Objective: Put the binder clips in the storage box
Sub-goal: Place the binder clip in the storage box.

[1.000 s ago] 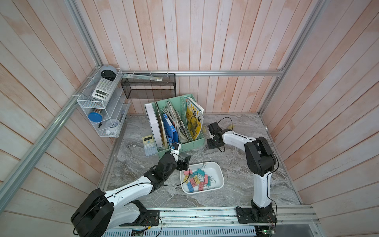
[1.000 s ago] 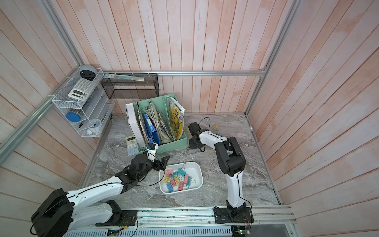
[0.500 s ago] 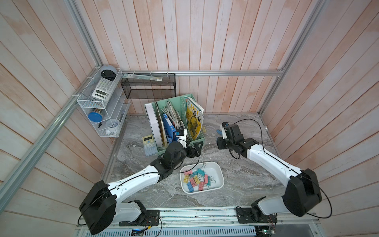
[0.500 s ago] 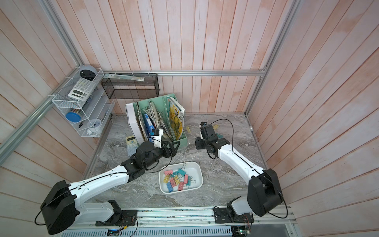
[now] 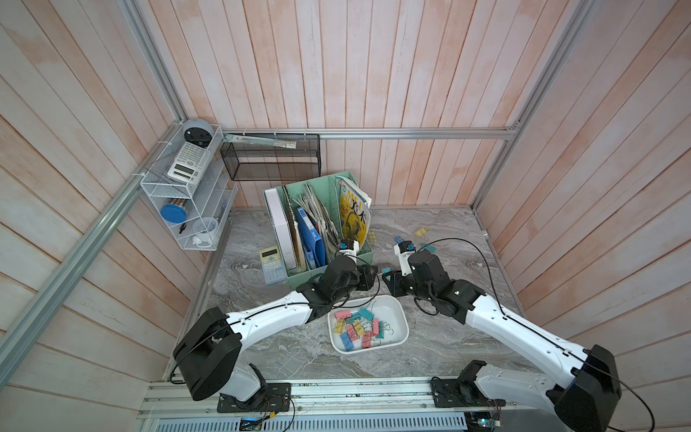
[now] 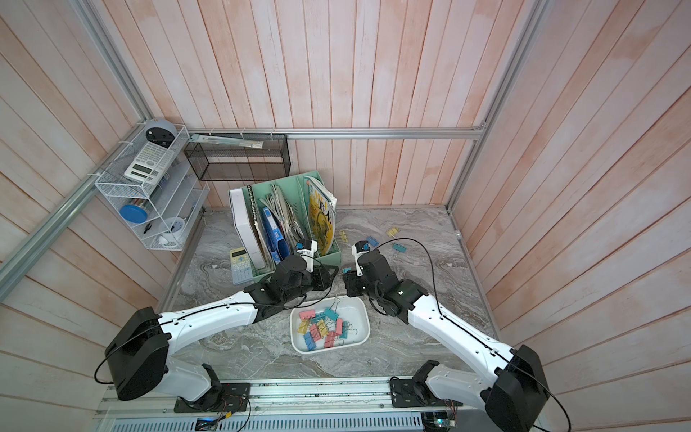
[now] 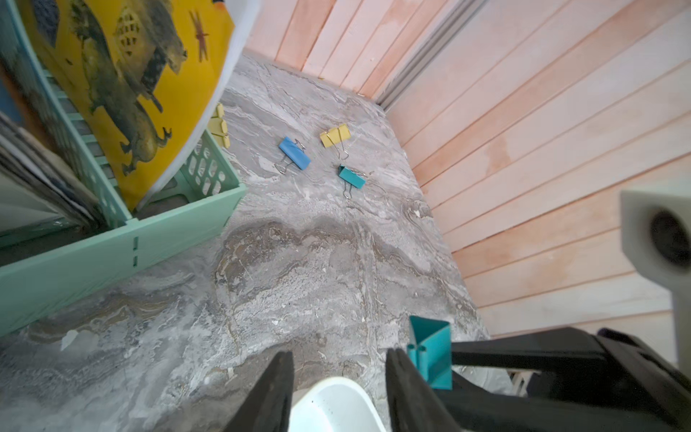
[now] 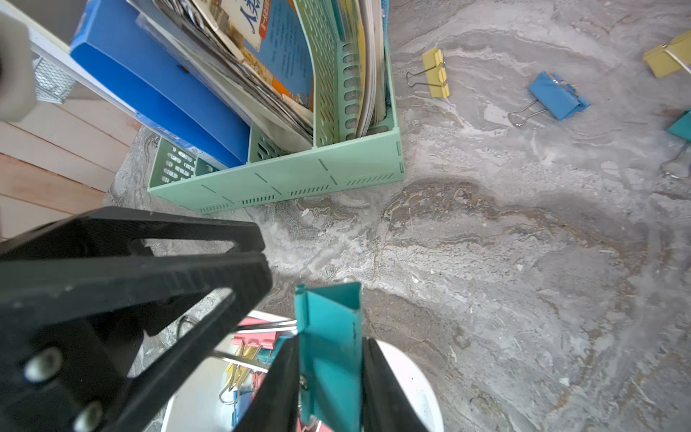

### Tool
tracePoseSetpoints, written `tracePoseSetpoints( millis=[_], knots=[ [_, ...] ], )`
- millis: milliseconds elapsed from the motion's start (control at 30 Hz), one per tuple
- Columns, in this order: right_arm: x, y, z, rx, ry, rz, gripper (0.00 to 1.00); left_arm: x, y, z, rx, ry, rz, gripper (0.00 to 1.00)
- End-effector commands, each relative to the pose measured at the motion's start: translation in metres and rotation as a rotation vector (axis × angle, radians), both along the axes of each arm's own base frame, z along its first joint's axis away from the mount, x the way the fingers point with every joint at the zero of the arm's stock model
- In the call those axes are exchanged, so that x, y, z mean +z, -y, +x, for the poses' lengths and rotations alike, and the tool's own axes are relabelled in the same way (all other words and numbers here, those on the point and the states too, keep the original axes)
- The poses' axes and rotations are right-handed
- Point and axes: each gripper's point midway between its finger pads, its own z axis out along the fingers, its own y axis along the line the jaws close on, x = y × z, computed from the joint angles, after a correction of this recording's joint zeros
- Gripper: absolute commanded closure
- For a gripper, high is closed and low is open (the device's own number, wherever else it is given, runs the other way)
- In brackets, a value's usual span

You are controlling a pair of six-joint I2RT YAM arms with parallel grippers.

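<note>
The white storage box (image 5: 393,318) (image 6: 357,318) sits at the front middle with several pastel binder clips (image 5: 355,327) (image 6: 319,327) in it. My right gripper (image 8: 331,342) (image 5: 387,276) is shut on a teal binder clip (image 8: 329,318) (image 7: 430,351) just above the box's far rim. My left gripper (image 7: 340,355) (image 5: 375,278) faces it, nearly tip to tip. Its jaws stand narrowly open with nothing between them, over the box rim (image 7: 332,385). Loose clips lie farther back: yellow (image 5: 371,236), blue (image 5: 399,239), yellow (image 5: 420,232) and teal (image 5: 428,247).
A mint green file organizer (image 5: 329,239) full of papers stands just behind my left gripper. A calculator (image 5: 271,263) lies to its left. A black mesh basket (image 5: 271,161) and a white wire shelf (image 5: 187,194) hang on the back-left walls.
My right arm has swung from the back toward the box with the teal clip. My left arm has reached forward to meet it, and its jaws have narrowed.
</note>
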Motion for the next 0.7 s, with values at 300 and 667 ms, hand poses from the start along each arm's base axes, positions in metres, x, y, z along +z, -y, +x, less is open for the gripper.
tracePoseSetpoints(
  millis=[300,667],
  knots=[
    [-0.003,-0.003,-0.004,-0.017,0.009,0.023,0.72,0.015,0.016,-0.025,-0.099,-0.009,-0.093,1.0],
    [0.011,0.012,-0.012,-0.078,0.062,0.203,0.23,-0.002,-0.015,-0.036,0.017,0.043,0.126,1.0]
  ],
)
